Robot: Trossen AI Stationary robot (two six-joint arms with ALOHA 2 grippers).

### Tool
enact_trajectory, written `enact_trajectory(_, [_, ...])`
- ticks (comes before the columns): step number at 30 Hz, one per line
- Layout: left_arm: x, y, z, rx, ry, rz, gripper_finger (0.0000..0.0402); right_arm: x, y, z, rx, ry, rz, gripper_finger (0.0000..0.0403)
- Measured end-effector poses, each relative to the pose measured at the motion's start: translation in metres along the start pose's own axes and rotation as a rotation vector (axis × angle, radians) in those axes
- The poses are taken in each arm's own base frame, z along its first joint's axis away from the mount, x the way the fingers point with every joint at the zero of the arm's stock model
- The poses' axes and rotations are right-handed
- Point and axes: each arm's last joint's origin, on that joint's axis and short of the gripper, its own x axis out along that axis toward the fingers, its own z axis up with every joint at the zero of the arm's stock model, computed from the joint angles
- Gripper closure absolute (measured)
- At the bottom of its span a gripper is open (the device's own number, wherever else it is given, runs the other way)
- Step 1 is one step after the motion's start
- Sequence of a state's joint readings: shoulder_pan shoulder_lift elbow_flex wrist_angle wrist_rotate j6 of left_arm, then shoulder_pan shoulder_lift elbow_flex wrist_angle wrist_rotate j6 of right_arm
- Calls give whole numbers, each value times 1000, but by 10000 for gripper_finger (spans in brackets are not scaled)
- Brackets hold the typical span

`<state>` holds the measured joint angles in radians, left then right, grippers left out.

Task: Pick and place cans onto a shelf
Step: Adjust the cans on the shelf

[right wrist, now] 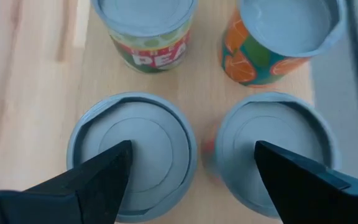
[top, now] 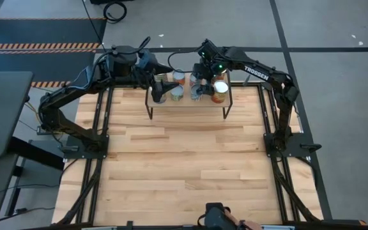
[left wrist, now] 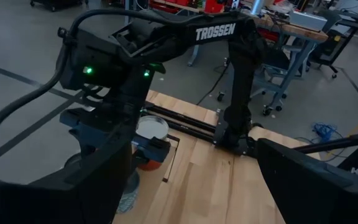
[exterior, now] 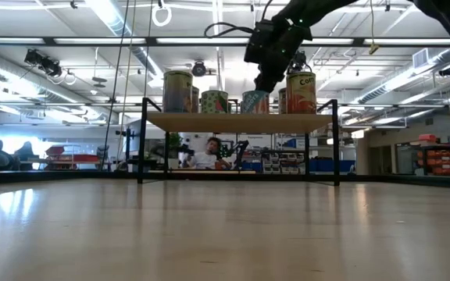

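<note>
We see round metal cans [right wrist: 143, 28] with smooth grey lids on the light-wood shelf [top: 187, 105], upper centre. The right gripper [right wrist: 191, 171] hangs open above them; the left gripper [top: 160, 86] is open too.

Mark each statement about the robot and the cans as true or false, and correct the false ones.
1. All cans in view stand on the shelf. True.
2. The right claw is clamped on a can. False: it hangs open above the can tops, holding nothing.
3. The tabletop in front of the shelf bears cans. False: none show there.
4. The left claw is at the shelf's left end. True.
5. The shelf stands on dark legs. True.
</note>
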<state>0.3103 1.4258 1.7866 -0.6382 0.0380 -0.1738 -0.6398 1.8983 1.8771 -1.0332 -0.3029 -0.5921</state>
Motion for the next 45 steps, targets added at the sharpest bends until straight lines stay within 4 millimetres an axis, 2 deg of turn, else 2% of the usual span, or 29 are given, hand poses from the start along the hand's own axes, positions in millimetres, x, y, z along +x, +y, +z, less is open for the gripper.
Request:
enact_trajectory(5, [0, 0, 1, 1, -12, -2, 54, 3, -8, -4, 119, -26, 33, 56])
enact_trajectory(15, [0, 0, 2, 2, -24, -4, 54, -1, -17, -7, 164, -10, -54, 56])
enact_trajectory(35, [0, 0, 2, 3, -21, -4, 54, 0, -7, -3, 58, 8, -40, 56])
enact_trajectory(40, [0, -1, 3, 8, -36, -7, 54, -15, -4, 0, 41, -23, -90, 56])
enact_trajectory(45, [0, -1, 3, 57, -33, -24, 54, -62, 10, 7, 12, -115, -146, 56])
